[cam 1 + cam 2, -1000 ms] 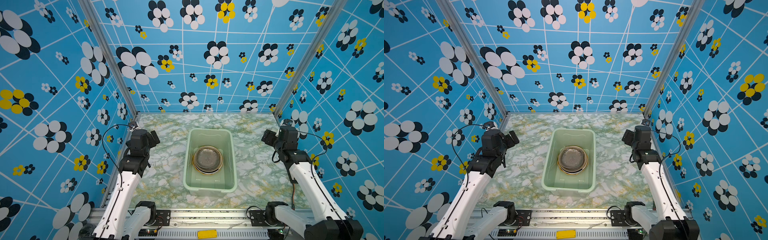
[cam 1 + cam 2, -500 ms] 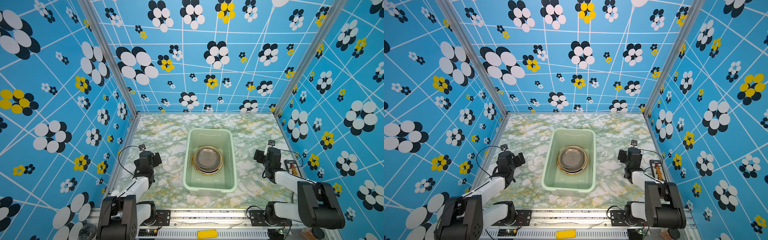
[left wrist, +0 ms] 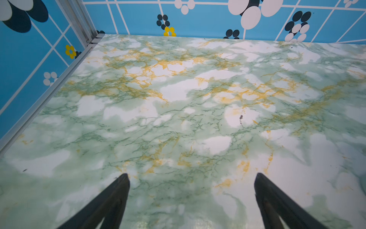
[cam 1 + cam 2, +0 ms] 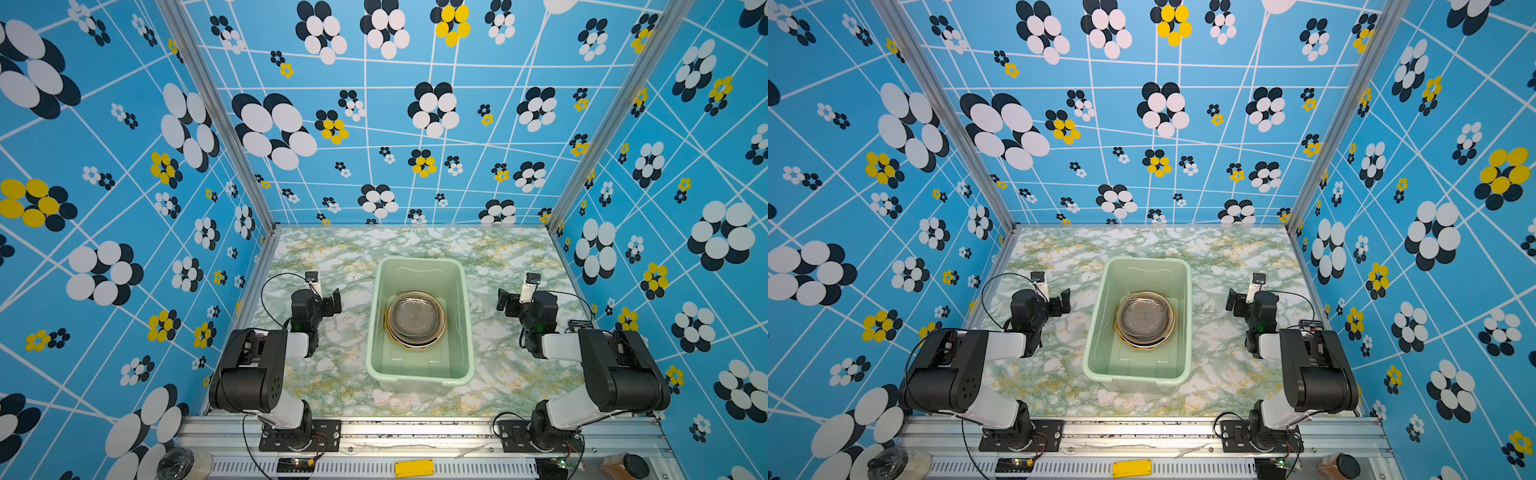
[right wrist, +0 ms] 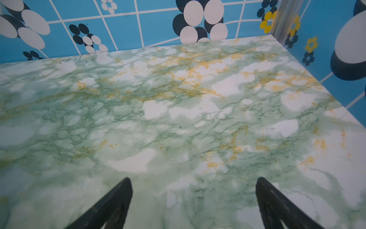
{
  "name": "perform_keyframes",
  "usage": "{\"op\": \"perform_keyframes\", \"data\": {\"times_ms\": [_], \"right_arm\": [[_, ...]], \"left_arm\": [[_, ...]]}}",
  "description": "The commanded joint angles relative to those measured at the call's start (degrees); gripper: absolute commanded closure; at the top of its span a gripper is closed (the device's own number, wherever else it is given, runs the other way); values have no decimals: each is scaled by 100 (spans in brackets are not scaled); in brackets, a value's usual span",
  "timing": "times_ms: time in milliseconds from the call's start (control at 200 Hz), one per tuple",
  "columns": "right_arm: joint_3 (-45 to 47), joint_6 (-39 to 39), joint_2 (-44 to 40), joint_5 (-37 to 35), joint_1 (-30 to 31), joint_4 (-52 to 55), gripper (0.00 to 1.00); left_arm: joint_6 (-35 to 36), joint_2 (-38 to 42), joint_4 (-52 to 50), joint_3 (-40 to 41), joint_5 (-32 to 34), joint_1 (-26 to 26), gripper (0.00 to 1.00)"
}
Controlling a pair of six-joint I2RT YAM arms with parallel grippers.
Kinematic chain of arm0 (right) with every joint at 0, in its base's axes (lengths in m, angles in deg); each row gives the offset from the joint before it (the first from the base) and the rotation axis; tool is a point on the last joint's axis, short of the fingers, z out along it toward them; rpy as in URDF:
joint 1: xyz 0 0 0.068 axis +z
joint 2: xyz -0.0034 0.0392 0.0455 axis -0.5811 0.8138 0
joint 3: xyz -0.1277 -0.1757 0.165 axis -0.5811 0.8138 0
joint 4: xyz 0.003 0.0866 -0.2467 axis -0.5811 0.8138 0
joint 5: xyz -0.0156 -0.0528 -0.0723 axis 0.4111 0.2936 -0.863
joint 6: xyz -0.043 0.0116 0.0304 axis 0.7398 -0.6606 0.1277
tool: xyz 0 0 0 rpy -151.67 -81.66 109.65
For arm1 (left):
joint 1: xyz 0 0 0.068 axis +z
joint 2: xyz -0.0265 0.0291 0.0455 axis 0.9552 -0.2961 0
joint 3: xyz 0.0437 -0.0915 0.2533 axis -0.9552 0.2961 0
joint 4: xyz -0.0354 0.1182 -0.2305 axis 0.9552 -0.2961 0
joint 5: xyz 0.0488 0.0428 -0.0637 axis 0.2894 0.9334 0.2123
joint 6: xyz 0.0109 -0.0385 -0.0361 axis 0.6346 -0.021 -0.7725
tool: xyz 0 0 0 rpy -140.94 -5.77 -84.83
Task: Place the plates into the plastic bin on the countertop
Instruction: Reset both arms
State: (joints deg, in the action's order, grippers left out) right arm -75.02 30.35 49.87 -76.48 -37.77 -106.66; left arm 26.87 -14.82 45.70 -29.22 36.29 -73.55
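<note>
The plates (image 4: 415, 318) (image 4: 1144, 318) lie stacked inside the plastic bin (image 4: 419, 377) (image 4: 1136, 378), a clear glass one on top and a yellow edge showing beneath. The mint-green bin stands mid-countertop (image 4: 332, 374). My left gripper (image 4: 334, 301) (image 4: 1064, 303) hangs left of the bin, open and empty. My right gripper (image 4: 505, 301) (image 4: 1233, 303) hangs right of it, open and empty. In each wrist view, left gripper (image 3: 191, 174) and right gripper (image 5: 193, 178), the dark fingers stand wide apart over bare countertop (image 3: 178, 99) (image 5: 178, 109).
Blue flowered walls with aluminium posts close in the left, back and right sides. Both arms are folded low near their bases on the front rail (image 4: 415, 428). A dark-lidded jar (image 4: 180, 463) and a brown jar (image 4: 625, 467) sit below the rail.
Both arms have dropped from raised poses and folded back toward the front rail. The grippers now sit lower, beside the bin. The plates and bin have not moved.
</note>
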Motion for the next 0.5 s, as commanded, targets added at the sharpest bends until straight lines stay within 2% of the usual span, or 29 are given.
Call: {"op": "perform_keyframes", "data": {"times_ms": [0,495], "right_arm": [[-57,72,-18,-15,56,-141,1],[-68,105,-33,-98,101,-128,1]], "left_arm": [[143,-27,294,22,85,1,1],[178,-6,384,90,131,-43,1]]}}
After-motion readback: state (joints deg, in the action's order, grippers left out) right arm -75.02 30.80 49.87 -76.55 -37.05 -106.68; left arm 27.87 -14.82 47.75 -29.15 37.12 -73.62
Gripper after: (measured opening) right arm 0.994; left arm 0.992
